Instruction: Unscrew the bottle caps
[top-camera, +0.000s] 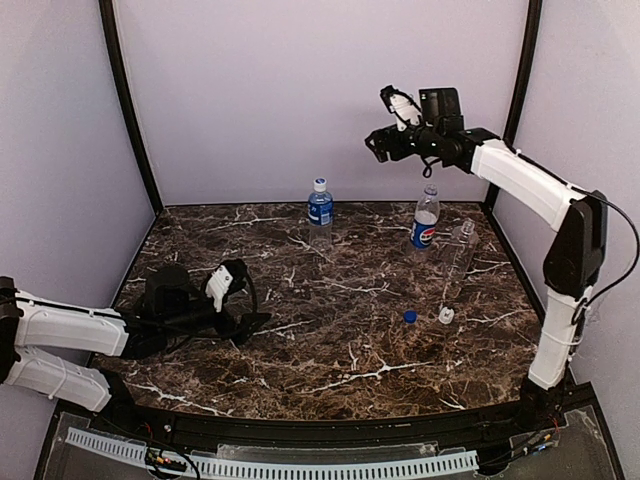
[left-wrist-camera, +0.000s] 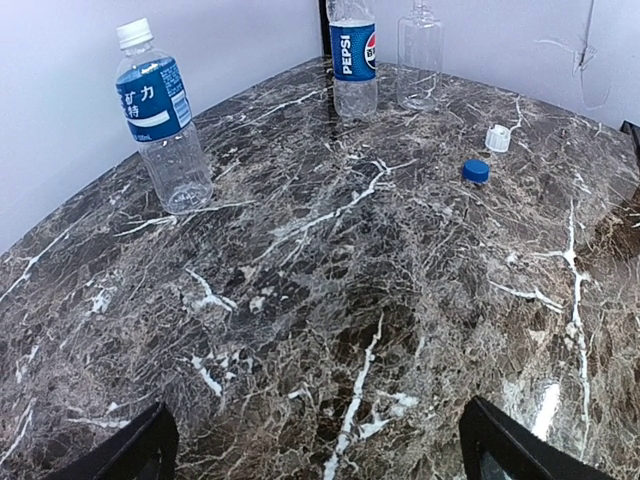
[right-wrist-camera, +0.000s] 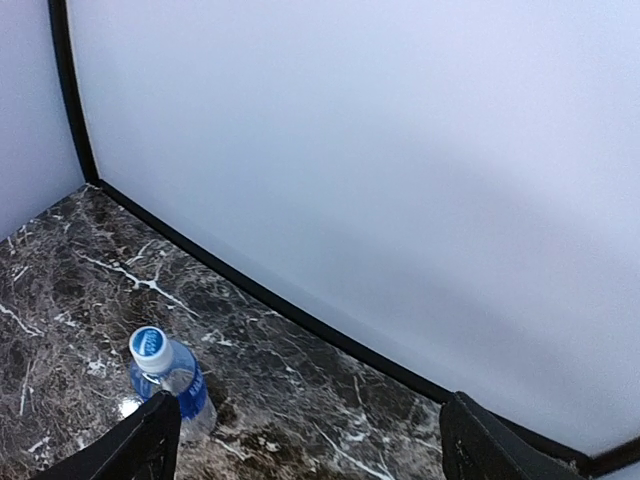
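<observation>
Three bottles stand at the back of the marble table. The blue-labelled bottle (top-camera: 320, 212) (left-wrist-camera: 162, 120) (right-wrist-camera: 182, 392) carries a white cap (top-camera: 320, 185) (left-wrist-camera: 133, 32) (right-wrist-camera: 151, 346). To its right are the Pepsi bottle (top-camera: 425, 222) (left-wrist-camera: 353, 60) and the unlabelled bottle (top-camera: 460, 248) (left-wrist-camera: 420, 55). A loose blue cap (top-camera: 410, 316) (left-wrist-camera: 476, 171) and a loose white cap (top-camera: 446, 315) (left-wrist-camera: 498, 138) lie on the table in front of them. My right gripper (top-camera: 373, 146) (right-wrist-camera: 315, 455) hangs open high above the back of the table, holding nothing. My left gripper (top-camera: 250, 300) (left-wrist-camera: 320, 462) rests open low at the near left.
Pale walls with black corner posts (top-camera: 128, 105) close in the table on three sides. The right arm (top-camera: 560, 240) rises along the right edge.
</observation>
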